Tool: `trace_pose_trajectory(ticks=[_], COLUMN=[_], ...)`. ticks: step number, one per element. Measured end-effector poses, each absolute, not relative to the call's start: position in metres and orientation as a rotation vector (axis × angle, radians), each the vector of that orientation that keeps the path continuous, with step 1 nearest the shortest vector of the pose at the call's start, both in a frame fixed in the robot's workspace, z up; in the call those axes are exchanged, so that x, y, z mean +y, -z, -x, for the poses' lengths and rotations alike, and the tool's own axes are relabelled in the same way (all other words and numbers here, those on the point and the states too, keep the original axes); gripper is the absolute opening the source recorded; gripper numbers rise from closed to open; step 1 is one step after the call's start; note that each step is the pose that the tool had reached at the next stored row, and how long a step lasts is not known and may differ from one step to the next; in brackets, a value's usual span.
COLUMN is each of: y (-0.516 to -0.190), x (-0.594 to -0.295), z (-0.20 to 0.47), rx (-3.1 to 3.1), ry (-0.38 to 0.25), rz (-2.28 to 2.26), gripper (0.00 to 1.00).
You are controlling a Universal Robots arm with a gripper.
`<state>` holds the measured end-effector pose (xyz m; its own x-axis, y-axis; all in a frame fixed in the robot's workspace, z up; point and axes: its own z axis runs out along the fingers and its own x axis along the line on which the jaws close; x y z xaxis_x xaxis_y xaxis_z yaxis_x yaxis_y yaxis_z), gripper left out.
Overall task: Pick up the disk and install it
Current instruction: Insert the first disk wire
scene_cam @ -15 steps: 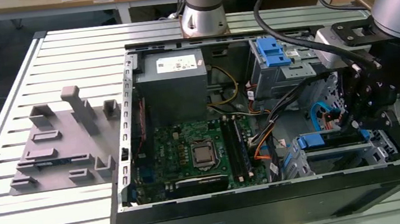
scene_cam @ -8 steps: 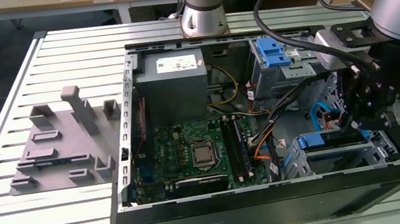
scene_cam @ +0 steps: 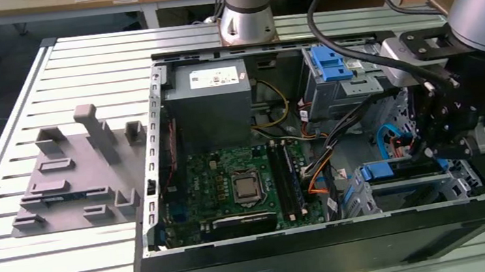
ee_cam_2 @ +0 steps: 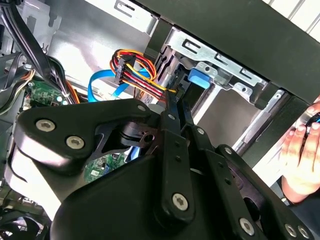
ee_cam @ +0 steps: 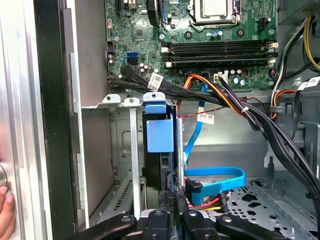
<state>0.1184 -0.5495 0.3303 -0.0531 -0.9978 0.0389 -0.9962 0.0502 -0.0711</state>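
The disk (scene_cam: pixel 402 174) sits in the front drive bay of the open computer case (scene_cam: pixel 327 236), at the exterior view's right. Its blue carrier tab (ee_cam: pixel 159 134) faces the motherboard in the first wrist view, with the dark drive body edge-on behind it. The same tab (ee_cam_2: pixel 199 78) shows in the second wrist view. My gripper (scene_cam: pixel 429 153) hangs just over the bay. Its fingers (ee_cam_2: pixel 172 150) lie close together and narrow to a tip at the disk's cabled end, so the gripper (ee_cam_2: pixel 173 100) is almost shut, most likely with something held between them. In the first wrist view the gripper (ee_cam: pixel 175 196) is beside the power plug.
Blue data cable (ee_cam: pixel 215 176) and red-yellow power wires (ee_cam_2: pixel 135 75) crowd the bay. The motherboard (scene_cam: pixel 239 188) and grey power supply (scene_cam: pixel 209 102) fill the case's left. A grey fixture plate (scene_cam: pixel 73 176) lies on the slatted table. A person's hand (ee_cam_2: pixel 302 150) rests by the case wall.
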Motion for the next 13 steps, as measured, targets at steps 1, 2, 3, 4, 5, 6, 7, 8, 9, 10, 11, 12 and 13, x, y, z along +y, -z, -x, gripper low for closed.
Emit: trace_pose_trajectory(ticks=[1, 2, 3, 4, 5, 6, 7, 8, 9, 10, 11, 12, 13], y=[-0.3299, -0.3296, -0.3291, -0.3290, -0.3289, -0.3286, -0.3280, -0.3277, -0.3275, -0.3274, -0.3273, -0.3274, -0.3276], x=[-0.5495, -0.5495, -0.5495, -0.5495, -0.5495, -0.5495, -0.5495, -0.5495, -0.5495, -0.5495, -0.5495, -0.5495, -0.5495], z=[-0.1184, -0.1184, -0.1184, -0.1184, -0.1184, -0.1184, -0.1184, -0.1184, -0.1184, -0.1184, -0.1184, -0.1184, -0.1184], rx=[2.261, 2.262, 2.261, 2.262, 2.262, 2.262, 2.261, 2.261, 2.261, 2.261, 2.261, 2.261, 2.261], ry=[0.122, 0.123, 0.123, 0.123, 0.123, 0.123, 0.122, 0.122, 0.122, 0.122, 0.122, 0.122, 0.122], rz=[2.147, 2.147, 2.147, 2.147, 2.147, 2.147, 2.147, 2.147, 2.147, 2.147, 2.147, 2.147, 2.147], gripper=[0.16, 0.16, 0.16, 0.16, 0.16, 0.16, 0.16, 0.16, 0.16, 0.18, 0.18, 0.18, 0.24])
